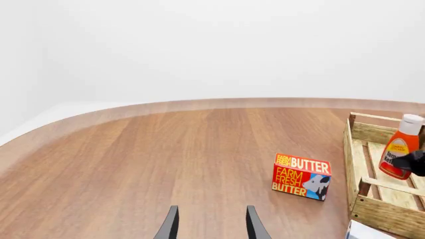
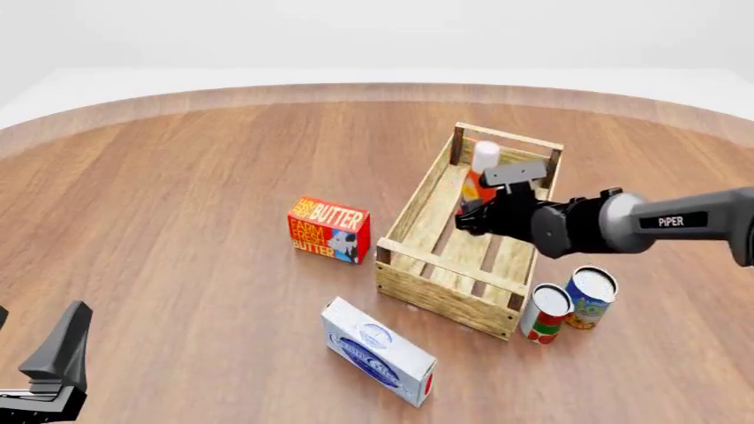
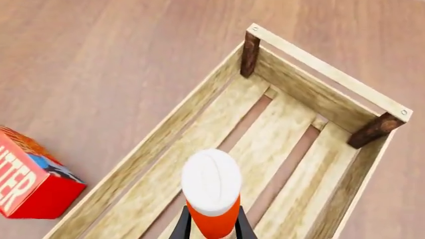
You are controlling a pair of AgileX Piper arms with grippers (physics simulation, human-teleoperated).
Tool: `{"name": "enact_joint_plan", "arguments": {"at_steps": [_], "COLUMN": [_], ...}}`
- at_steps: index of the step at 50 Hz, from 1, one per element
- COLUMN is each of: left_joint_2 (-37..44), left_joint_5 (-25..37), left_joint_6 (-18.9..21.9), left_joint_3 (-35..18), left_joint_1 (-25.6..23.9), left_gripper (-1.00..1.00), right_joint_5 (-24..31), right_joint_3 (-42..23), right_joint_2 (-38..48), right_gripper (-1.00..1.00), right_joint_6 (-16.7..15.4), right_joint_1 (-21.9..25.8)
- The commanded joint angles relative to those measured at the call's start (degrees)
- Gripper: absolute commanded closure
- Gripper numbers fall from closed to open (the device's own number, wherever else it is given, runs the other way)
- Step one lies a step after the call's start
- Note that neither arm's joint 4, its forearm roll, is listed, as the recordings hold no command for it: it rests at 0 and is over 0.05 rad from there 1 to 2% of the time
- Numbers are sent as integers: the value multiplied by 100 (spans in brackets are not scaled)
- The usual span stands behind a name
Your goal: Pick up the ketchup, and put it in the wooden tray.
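Note:
The ketchup point(image 2: 478, 181), a red-orange bottle with a white cap, stands roughly upright inside the far half of the wooden tray point(image 2: 433, 265). My right gripper point(image 2: 481, 210) is shut on its lower body. The right wrist view looks down on the cap point(image 3: 211, 179), with a finger on each side of the bottle and the tray slats point(image 3: 292, 124) below. I cannot tell if the bottle touches the tray floor. The left wrist view shows the ketchup point(image 1: 400, 149) in the tray point(image 1: 385, 214). My left gripper point(image 1: 212, 226) is open and empty, low at the near left point(image 2: 53, 371).
A red butter box point(image 2: 328, 230) stands left of the tray. A white-and-blue box point(image 2: 377, 351) lies in front of the tray. Two cans point(image 2: 545, 312) point(image 2: 589, 297) stand at the tray's near right corner.

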Motion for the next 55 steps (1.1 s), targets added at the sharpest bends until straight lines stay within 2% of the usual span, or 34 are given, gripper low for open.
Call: {"name": "enact_joint_plan", "arguments": {"at_steps": [1,33,34,55], "left_joint_2": [0,0,0,0], "left_joint_5": [0,0,0,0], "left_joint_6": [0,0,0,0], "left_joint_3": [0,0,0,0], "left_joint_1": [0,0,0,0], "left_gripper": [-100,-100,-100,-100], "right_joint_5": [-92,-242,-266,-222], "right_joint_3": [-215,-181,-157,-41], "right_joint_2": [377,624,604,256], "right_gripper": [100,100,-100,-100], "right_joint_6": [175,45,65,-225], "right_joint_1": [-2,-63,-52,-144]}}
